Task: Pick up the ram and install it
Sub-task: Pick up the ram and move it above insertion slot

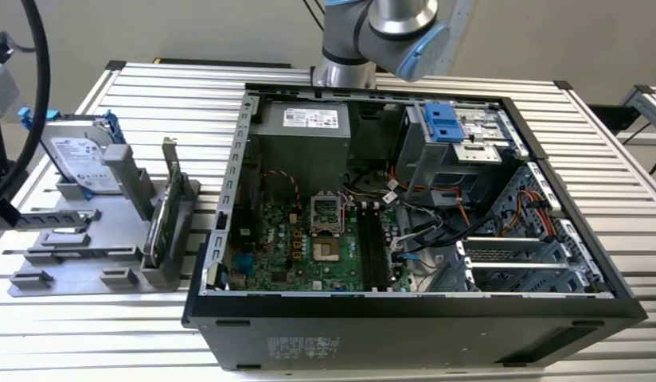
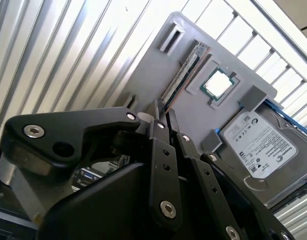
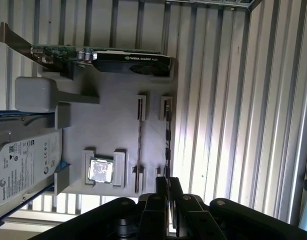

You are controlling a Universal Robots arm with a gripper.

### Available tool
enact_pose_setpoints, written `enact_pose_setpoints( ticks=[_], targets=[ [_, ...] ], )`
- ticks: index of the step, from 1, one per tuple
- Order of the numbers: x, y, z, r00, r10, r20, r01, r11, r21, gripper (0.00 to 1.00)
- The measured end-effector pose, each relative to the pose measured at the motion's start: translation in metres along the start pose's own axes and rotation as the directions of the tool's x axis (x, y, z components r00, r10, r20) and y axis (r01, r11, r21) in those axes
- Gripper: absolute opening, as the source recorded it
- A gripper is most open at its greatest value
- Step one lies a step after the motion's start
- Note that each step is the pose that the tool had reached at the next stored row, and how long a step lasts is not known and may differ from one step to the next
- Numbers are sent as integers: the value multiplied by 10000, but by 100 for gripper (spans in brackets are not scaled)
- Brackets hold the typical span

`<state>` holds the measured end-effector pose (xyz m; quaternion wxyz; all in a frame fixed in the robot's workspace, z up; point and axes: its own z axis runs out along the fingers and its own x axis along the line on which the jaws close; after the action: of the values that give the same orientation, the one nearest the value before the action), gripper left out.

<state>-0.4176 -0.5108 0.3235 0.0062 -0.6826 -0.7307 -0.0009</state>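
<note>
The pincer (image 3: 168, 184) is pinching the near end of the ram (image 3: 167, 132), fingers drawn almost together, in the first wrist view. The ram is held on edge in the air, clear of its gray holder (image 3: 108, 125), running away from the pincer. A processor chip (image 3: 100, 170) is sitting beside it, a hard drive (image 3: 21, 170) lying farther out, a green card (image 3: 108, 56) standing farthest.

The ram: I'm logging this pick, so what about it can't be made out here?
1) Near end of the ram: covered by the gripper in both wrist views.
2) Its faces and labels: edge-on in both wrist views.
3) The motherboard slots: too small and dark in the exterior view to tell if empty.
</note>
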Motion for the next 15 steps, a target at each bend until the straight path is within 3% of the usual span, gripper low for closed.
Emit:
enact_pose_setpoints(
  ticks=[15],
  targets=[
    [2, -10, -176, 9998, 202, -1, -202, 9998, -2, 0]
  ],
)
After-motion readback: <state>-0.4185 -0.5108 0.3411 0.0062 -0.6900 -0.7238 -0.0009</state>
